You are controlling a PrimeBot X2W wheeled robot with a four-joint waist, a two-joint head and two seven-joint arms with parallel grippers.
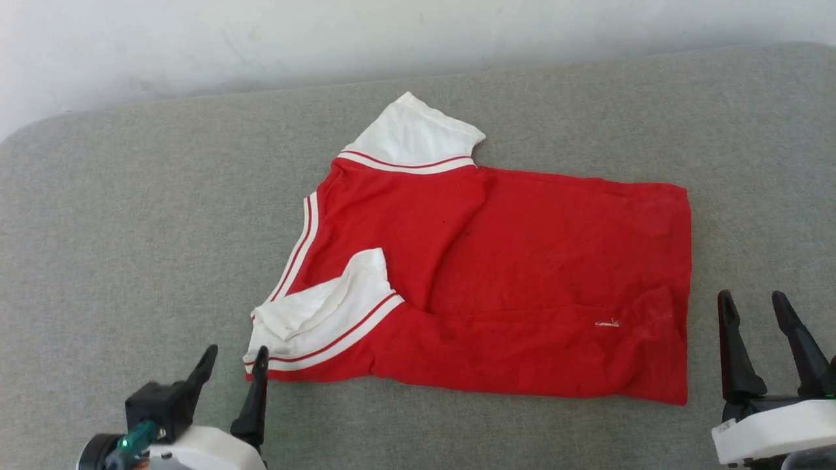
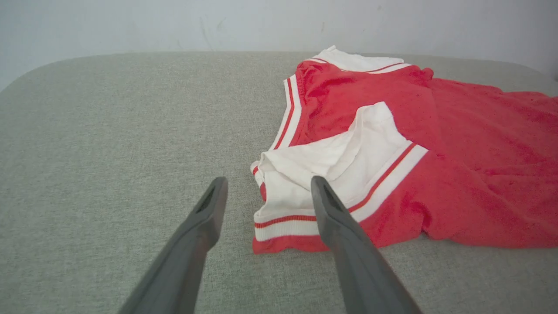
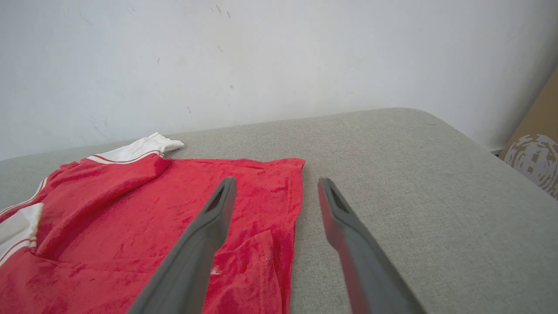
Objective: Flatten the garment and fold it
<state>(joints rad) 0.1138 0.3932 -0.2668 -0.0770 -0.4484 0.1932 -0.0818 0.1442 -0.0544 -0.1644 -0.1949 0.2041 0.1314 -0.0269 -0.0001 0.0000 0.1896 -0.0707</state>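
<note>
The garment (image 1: 522,274) lies on the grey padded table (image 1: 130,228), a red jersey with white sleeves and striped trim. Its collar points left and its hem right. One white sleeve (image 1: 411,137) sticks out at the far side; the near sleeve (image 1: 320,320) is folded over onto the red body. My left gripper (image 1: 234,360) stands open at the lower left, its fingertips right by the near sleeve's cuff (image 2: 283,226). My right gripper (image 1: 754,305) stands open just right of the hem's near corner (image 3: 287,244). Neither holds anything.
A pale wall (image 1: 261,39) runs behind the table's far edge. A brown cardboard box (image 3: 536,148) stands beyond the table's right side. Bare grey surface spreads to the left of the garment (image 2: 109,131) and to the right of it (image 3: 414,174).
</note>
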